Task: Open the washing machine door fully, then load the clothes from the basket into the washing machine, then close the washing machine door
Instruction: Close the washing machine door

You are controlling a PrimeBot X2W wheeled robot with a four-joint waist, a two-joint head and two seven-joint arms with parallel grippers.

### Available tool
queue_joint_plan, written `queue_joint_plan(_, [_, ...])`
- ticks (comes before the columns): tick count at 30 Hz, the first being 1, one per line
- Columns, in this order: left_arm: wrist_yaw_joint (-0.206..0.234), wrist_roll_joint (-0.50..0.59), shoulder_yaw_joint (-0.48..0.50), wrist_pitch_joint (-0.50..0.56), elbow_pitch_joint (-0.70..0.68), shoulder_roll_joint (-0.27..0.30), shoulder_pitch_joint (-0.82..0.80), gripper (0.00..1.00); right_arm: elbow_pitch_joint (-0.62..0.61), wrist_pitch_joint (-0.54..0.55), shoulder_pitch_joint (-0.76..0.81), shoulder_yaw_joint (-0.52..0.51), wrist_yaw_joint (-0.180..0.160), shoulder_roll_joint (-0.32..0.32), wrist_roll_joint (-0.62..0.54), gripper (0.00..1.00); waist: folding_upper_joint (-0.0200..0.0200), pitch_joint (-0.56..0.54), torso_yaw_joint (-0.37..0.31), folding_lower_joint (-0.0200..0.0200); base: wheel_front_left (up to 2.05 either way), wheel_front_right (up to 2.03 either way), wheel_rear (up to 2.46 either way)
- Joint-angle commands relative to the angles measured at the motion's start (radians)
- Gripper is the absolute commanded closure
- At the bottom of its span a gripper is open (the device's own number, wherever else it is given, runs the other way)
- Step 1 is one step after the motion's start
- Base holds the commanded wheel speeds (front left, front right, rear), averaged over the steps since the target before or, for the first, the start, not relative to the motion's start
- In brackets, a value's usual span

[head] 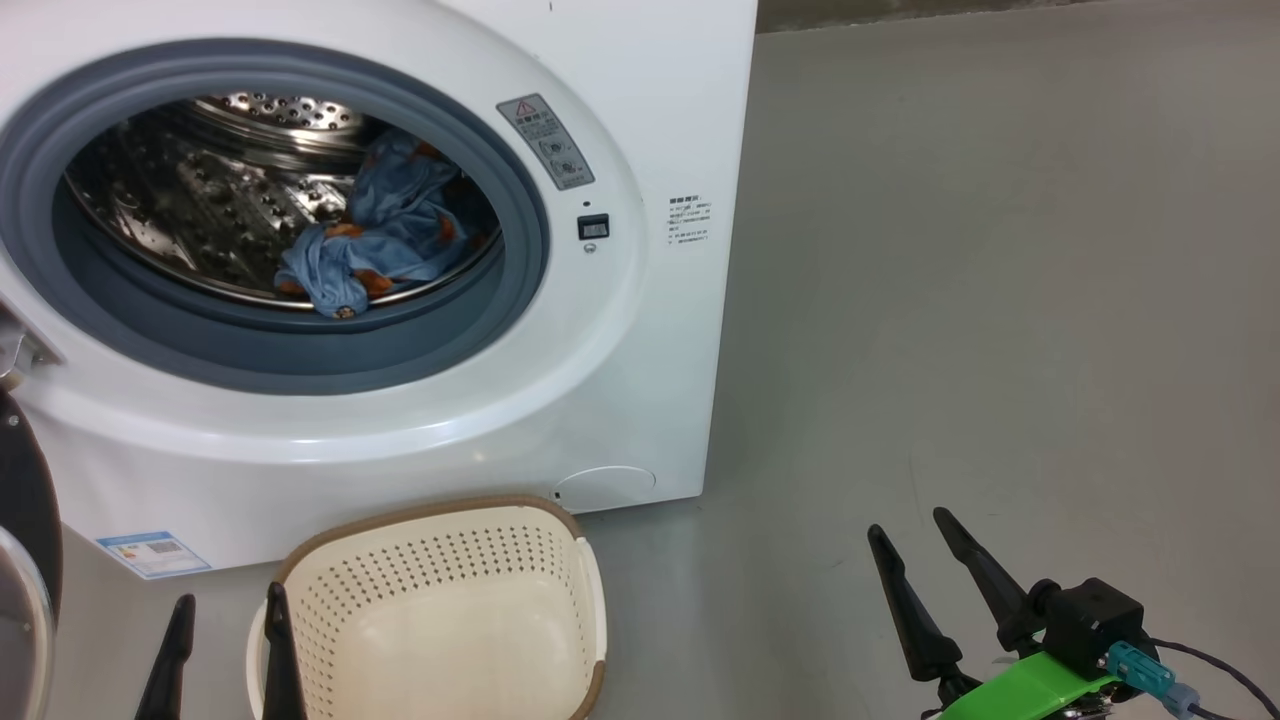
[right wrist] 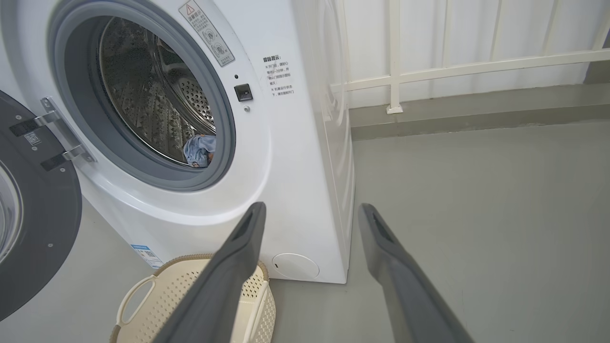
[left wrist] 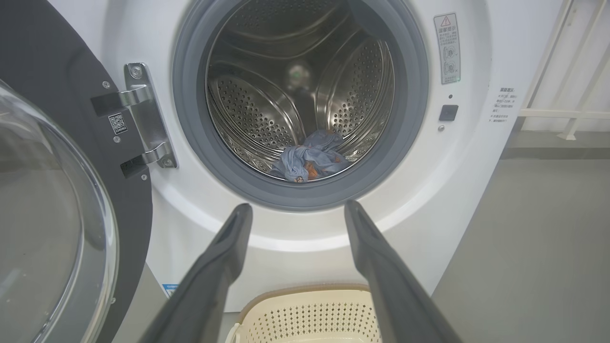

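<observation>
clothes (head: 385, 235) lie in washing machine (head: 400, 440) beside red-triangle warning label (head: 545, 140), left gripper (left wrist: 298, 206) and right gripper (right wrist: 312, 206) gape empty.

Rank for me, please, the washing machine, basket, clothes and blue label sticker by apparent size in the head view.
1. washing machine
2. basket, though it is nearer the camera and cut off by the bottom edge
3. clothes
4. blue label sticker
</observation>
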Motion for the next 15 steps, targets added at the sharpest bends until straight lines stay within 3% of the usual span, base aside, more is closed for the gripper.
queue_joint_plan(1, [0.005, -0.010, 0.029, -0.005, -0.019, 0.003, -0.012, 0.00, -0.022, -0.012, -0.006, 0.018, 0.003, -0.006, -0.009, 0.00, 0.0000, 0.001, 0.001, 0.0000, 0.00, 0.00, 0.00])
queue_joint_plan(15, [0.000, -0.010, 0.032, -0.005, -0.022, 0.003, -0.022, 0.00, -0.019, -0.012, -0.011, 0.020, 0.003, -0.004, -0.002, 0.00, 0.0000, 0.013, 0.005, 0.0000, 0.00, 0.00, 0.00])
